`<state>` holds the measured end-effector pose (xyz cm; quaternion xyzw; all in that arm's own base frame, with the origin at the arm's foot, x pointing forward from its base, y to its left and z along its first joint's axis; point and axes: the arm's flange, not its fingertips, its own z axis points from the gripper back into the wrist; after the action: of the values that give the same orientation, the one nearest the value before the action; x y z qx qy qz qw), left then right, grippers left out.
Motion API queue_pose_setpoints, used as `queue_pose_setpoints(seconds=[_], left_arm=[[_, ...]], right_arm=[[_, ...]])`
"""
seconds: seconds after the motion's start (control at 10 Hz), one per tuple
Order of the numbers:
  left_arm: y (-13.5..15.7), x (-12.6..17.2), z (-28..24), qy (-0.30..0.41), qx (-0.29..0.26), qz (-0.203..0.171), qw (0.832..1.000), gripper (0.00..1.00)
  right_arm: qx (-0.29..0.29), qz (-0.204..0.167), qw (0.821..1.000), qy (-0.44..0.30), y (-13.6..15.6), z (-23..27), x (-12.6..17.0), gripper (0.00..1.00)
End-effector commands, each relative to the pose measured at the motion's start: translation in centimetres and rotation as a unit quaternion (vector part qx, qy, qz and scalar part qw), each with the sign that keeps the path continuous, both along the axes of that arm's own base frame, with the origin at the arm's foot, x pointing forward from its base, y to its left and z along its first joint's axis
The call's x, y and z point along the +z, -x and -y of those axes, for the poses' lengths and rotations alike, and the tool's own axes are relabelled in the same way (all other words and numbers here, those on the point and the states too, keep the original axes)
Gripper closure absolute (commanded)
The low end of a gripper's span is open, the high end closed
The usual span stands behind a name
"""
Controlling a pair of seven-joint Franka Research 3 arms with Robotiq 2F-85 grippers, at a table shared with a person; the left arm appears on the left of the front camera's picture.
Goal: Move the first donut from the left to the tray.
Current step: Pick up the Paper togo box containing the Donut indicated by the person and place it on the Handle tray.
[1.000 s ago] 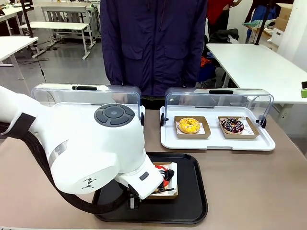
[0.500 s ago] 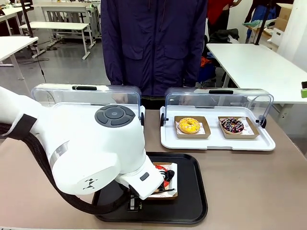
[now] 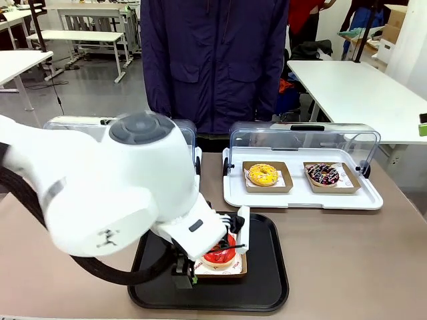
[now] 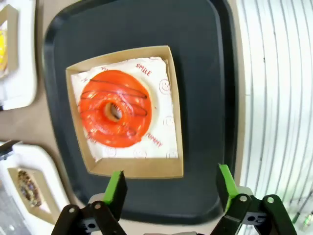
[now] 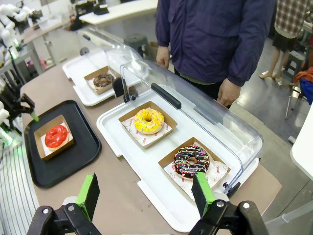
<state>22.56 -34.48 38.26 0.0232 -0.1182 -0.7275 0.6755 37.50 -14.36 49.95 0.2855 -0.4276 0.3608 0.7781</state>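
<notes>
The black tray is seen lying on the table at the near edge, and inside it, near its middle in the front view, the brown carton is set flat with the red donut resting on its white paper. By that showing the main part of the task is judged done: the donut sits in the tray, and nothing is gripped. The left arm is seen above the tray, and in its wrist view the left gripper is spread wide, its green pads clear of the carton's edge at 6 o'clock, apart from it and holding nothing. What is left is judged to be only the withdrawal of that arm. The white tray at 2 o'clock of the black one carries the yellow donut and the sprinkled chocolate donut, both untouched under a raised clear lid. The right gripper is seen spread open too, empty, well above the table.
</notes>
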Motion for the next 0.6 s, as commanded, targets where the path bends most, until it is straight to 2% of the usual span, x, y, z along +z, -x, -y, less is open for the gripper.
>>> queue_pose_setpoints(seconds=[0.0, 0.1, 0.2, 0.3, 0.5], left_arm=[[4.0, 0.3, -8.5, 0.001, -0.011, -0.014, 1.0, 0.0], [3.8, 1.0, -8.7, 0.002, -0.013, -0.013, 1.0, 0.0], [3.5, 1.0, -8.5, -0.004, -0.019, -0.036, 0.999, 0.0], [0.3, 3.3, -1.9, -0.004, -0.004, -0.005, 1.0, 0.0], [0.3, 3.3, -1.9, -0.004, -0.004, -0.005, 1.0, 0.0]], right_arm=[[0.003, 0.018, 1.0, -0.007, -0.3, -0.1, 0.0, 0.0], [0.003, 0.018, 1.0, -0.007, -0.3, -0.1, 0.0, 0.0], [0.003, 0.018, 1.0, -0.007, -0.3, -0.1, 0.0, 0.0], [0.003, 0.018, 1.0, -0.007, -0.3, -0.1, 0.0, 0.0], [0.003, 0.018, 1.0, -0.007, -0.3, -0.1, 0.0, 0.0]])
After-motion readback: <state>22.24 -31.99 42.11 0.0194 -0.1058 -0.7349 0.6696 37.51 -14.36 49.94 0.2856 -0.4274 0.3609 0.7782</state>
